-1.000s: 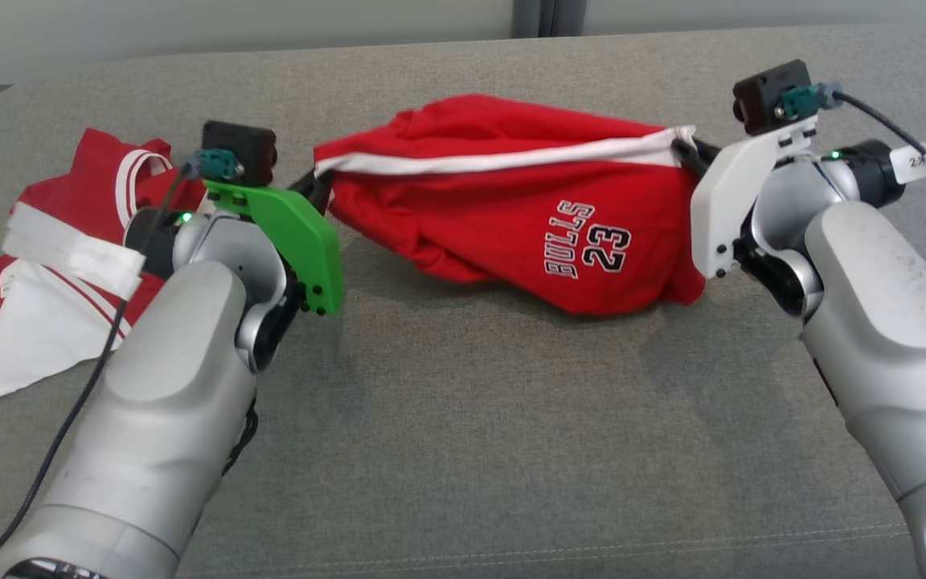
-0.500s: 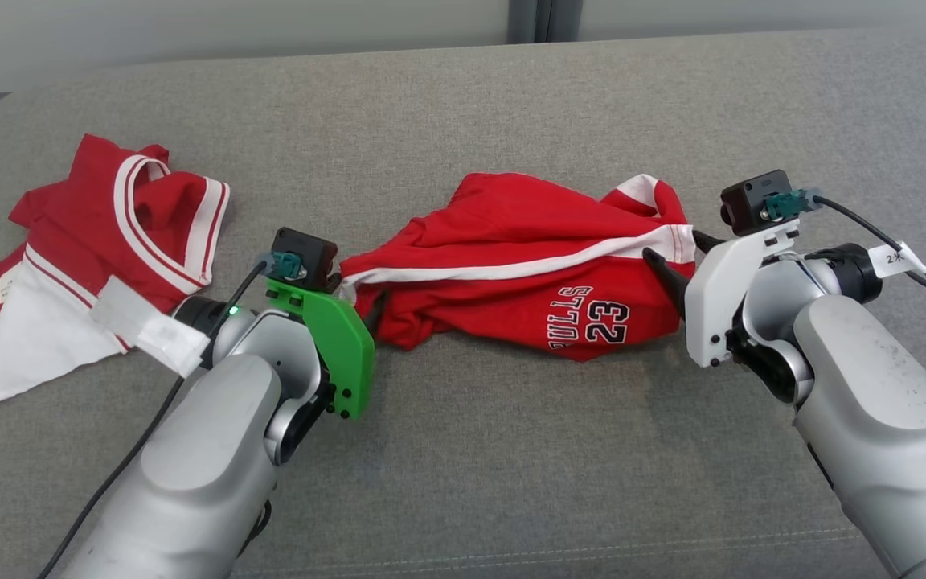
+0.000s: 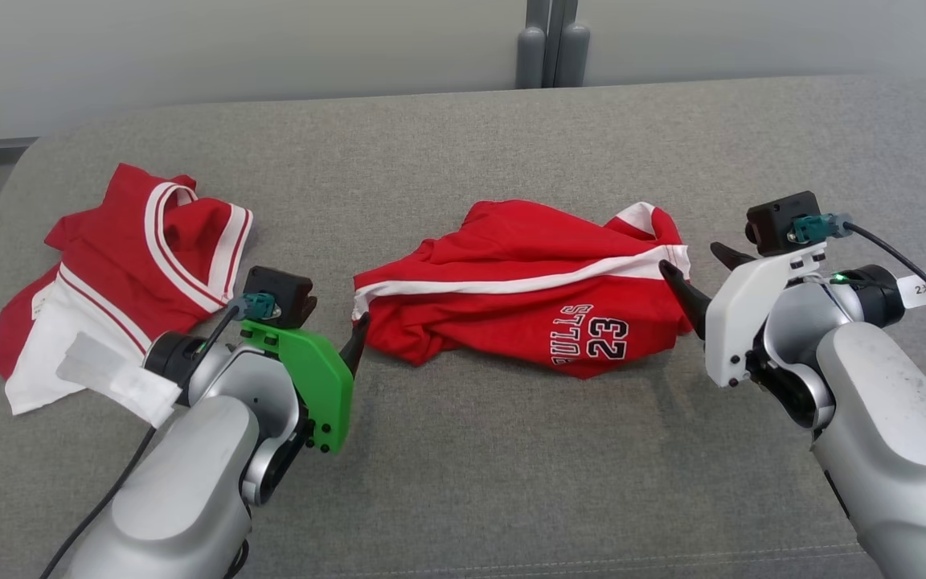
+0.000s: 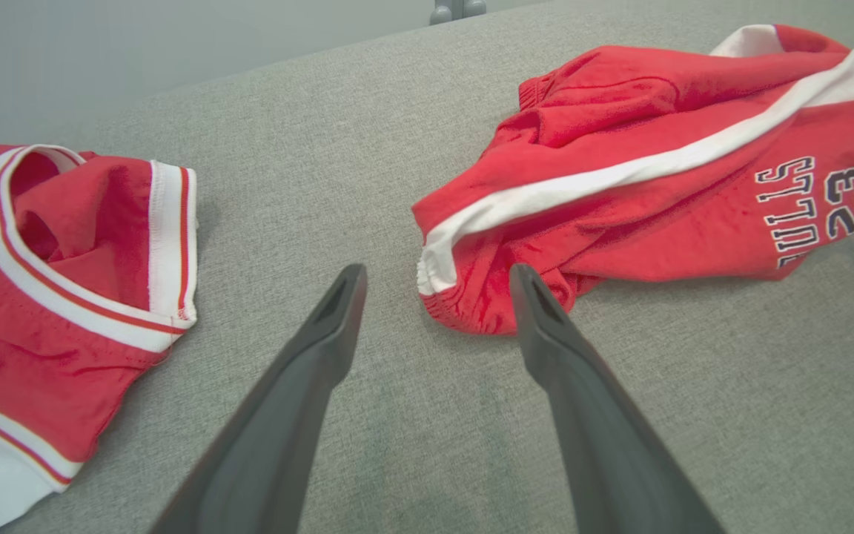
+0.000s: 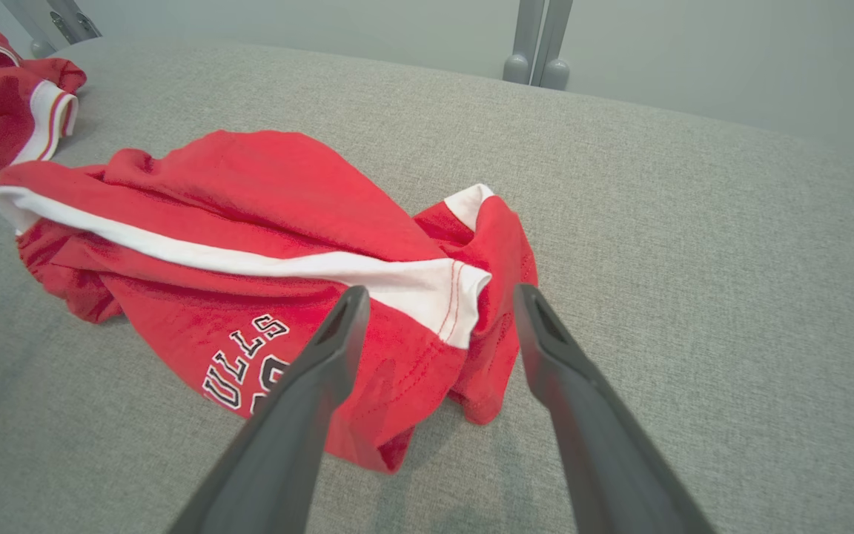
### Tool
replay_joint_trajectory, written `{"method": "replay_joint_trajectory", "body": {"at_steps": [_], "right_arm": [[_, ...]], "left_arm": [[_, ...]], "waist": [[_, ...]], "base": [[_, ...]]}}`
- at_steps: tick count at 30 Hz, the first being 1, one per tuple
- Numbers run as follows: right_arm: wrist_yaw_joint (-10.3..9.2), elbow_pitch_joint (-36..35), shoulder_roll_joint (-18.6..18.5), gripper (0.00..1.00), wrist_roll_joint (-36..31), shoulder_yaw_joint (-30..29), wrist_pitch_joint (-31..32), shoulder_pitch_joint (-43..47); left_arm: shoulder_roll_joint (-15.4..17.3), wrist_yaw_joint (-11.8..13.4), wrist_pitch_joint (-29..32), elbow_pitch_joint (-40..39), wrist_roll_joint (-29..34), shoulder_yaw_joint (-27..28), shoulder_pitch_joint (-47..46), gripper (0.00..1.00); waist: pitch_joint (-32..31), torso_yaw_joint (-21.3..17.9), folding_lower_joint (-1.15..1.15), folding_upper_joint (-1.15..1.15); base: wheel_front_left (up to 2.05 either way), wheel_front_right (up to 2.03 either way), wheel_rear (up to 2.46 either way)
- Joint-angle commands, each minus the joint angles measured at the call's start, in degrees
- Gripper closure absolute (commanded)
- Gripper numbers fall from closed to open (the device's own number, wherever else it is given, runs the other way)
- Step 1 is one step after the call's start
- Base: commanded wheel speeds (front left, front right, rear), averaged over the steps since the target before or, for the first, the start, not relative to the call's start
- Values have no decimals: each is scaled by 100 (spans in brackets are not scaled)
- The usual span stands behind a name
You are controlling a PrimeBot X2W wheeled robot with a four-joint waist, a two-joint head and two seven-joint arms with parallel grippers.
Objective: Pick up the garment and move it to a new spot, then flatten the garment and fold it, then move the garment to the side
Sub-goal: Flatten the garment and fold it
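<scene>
Flattening is judged the step in hand: right of the red-and-white jersey (image 3: 149, 257), the left gripper (image 4: 436, 282) stands wide and empty at the left end of the red Bulls 23 shorts (image 3: 527, 297), which lie bunched at the middle of the grey upholstered surface (image 3: 463, 482). The right gripper (image 5: 442, 297) stands wide and empty at their white-striped right end. Grip one outer edge per gripper and draw apart evenly, clear of the jersey.

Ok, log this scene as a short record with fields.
surface: grey cushion
shorts: red, white stripe, crumpled, lying at centre
jersey: red and white, bunched at the robot's left
left fingers: open, at shorts' left end, holding nothing
right fingers: open, at shorts' right end, holding nothing
stage: shorts not yet flattened
</scene>
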Motion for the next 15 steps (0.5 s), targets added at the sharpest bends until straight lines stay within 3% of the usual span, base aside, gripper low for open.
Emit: {"method": "replay_joint_trajectory", "body": {"at_steps": [1,15], "right_arm": [[-8,-82,-19,0,-109,-50,64,87],[-7,-32,214,0,-432,-151,269,-298]], "left_arm": [[64,43,78,-41,-25,0,61,0],[-73,-27,114,348,14,-41,-504,0]], "waist": [[58,2,0,0],[585,-60,0,0]], "base": [[0,0,0],[0,0,0]]}}
